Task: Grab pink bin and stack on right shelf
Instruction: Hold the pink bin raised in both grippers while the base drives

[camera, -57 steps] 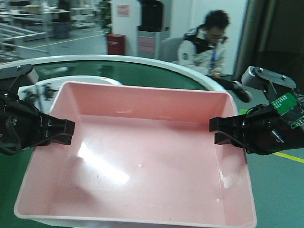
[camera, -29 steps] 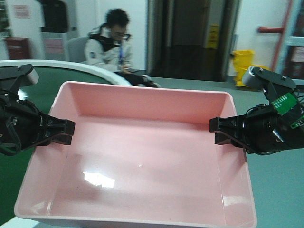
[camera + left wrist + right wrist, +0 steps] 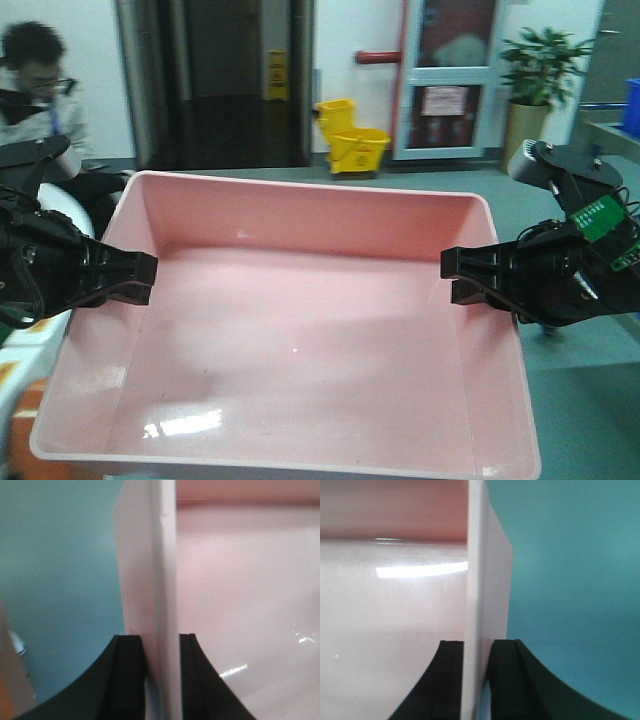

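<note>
Fingers (image 3: 127,675) of left gripper (image 3: 138,278) and right gripper (image 3: 462,277) pinch opposite walls of the one pink bin (image 3: 290,340) at 9 and 3 o'clock. It's held mid-frame over grey-green floor (image 3: 590,400). Room: one yellow mop bucket (image 3: 352,140) at 12, one potted plant (image 3: 540,65) at 1, one seated person (image 3: 35,90) at 10.

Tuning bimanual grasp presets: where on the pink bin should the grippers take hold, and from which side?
Best bet: the left and right walls near mid-length, one arm from each side, fingers straddling the rim. The pink bin is wide and shallow, and its thin walls fit between the jaws; left gripper and right gripper hold it level that way.
</note>
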{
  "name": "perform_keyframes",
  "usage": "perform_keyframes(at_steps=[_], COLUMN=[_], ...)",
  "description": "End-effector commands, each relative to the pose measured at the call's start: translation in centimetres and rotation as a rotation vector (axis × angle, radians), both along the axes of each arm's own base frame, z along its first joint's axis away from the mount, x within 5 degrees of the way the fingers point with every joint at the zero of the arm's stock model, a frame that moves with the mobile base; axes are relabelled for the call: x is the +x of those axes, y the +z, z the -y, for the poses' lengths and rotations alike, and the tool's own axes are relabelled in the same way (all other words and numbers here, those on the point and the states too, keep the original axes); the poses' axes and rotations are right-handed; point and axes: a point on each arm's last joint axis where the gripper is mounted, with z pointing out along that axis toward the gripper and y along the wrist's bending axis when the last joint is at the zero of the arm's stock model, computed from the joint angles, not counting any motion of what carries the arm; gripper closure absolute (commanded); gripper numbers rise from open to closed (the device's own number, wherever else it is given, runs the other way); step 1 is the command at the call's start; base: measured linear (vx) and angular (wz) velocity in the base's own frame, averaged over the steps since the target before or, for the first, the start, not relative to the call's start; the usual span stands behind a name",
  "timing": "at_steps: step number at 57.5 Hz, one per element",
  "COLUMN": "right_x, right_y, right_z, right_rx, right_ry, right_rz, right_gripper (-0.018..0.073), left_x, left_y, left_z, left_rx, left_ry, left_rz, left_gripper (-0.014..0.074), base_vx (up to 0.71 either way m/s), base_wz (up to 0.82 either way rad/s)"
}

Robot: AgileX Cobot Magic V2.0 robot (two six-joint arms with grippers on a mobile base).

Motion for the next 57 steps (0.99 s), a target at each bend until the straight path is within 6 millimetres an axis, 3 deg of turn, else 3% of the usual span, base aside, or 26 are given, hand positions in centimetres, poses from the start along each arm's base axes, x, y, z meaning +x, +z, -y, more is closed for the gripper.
perform_keyframes(at_steps=[1, 35, 57], right_x=[-0.11, -0.11, -0.12], right_y=[2.63, 2.63, 2.63], right_z=[0.64, 0.64, 0.64], right_rx=[0.016, 0.016, 0.016], right_ry=[-0.032, -0.032, -0.032], right_rz=[0.161, 0.161, 0.161], right_gripper=[0.0568, 0.0568, 0.0568], left_x=[-0.83, -0.82, -0.82], left_y=[2.67, 2.67, 2.67], left_z=[-0.25, -0.28, -0.28], left_rx=[-0.06, -0.059, -0.059], left_ry=[0.014, 0.015, 0.015], left_rz=[0.12, 0.12, 0.12], left_gripper=[0.0604, 0.0604, 0.0604], base_vx=[0.19, 0.25, 0.34], base_wz=[-0.63, -0.6, -0.2])
